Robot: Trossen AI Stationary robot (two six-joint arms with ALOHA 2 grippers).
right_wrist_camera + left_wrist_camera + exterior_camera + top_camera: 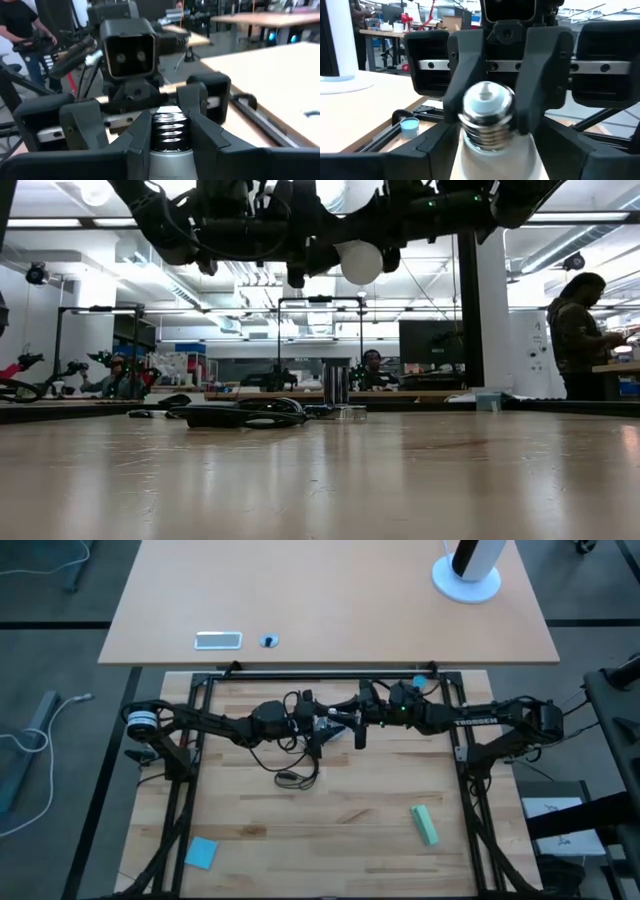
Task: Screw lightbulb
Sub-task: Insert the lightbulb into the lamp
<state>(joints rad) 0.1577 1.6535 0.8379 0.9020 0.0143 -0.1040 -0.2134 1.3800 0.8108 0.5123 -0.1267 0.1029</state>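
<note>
Up in the air above the wooden surface (330, 820), the lightbulb (360, 262) hangs between both arms. The left end effector (487, 112) is spread wide around its screw base; the right end effector (170, 135) pinches the bulb at its metal thread. It looks light, slick and fragile glass, so the metal thread seems the safer hold. Below the bulb lies a black cord (240, 414); beyond it, a workshop with a person (580, 330) standing.
</note>
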